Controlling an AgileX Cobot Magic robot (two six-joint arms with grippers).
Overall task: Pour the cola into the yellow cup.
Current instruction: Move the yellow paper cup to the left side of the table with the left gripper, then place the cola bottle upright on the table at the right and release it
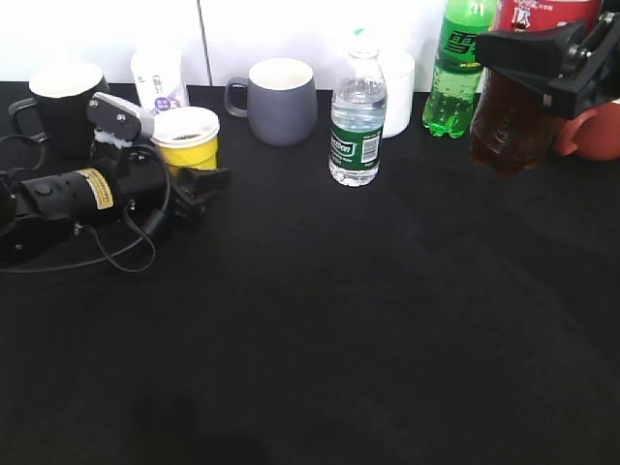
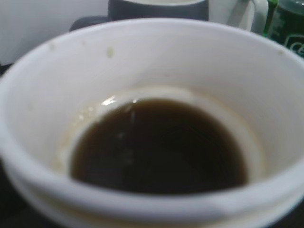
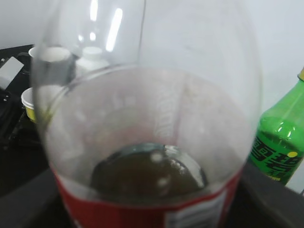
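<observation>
Cloth (image 1: 320, 339) nearest the camera is lying bare and black. On the left, the left gripper (image 1: 201, 184) is resting low on the table with its black fingers opening at the base of the yellow cup (image 1: 187, 138), releasing the cup. The left wrist view is showing dark cola pooling in the cup's white interior (image 2: 156, 142), filling only the bottom, with pale residue ringing the wall above it. The pour is judged already made, at least in part.

Mid-table, a water bottle (image 1: 357, 126) is standing upright and clear of both arms. A grey mug (image 1: 281, 99) is sitting behind the cup.

At far right, the right gripper (image 1: 542, 68) is clamping the cola bottle (image 1: 509, 121) about its labelled middle and holding it upright above the cloth, well apart from the cup. The right wrist view is showing cola remaining in the bottle (image 3: 147, 175). A green bottle (image 1: 460, 68) is standing just left of it.
</observation>
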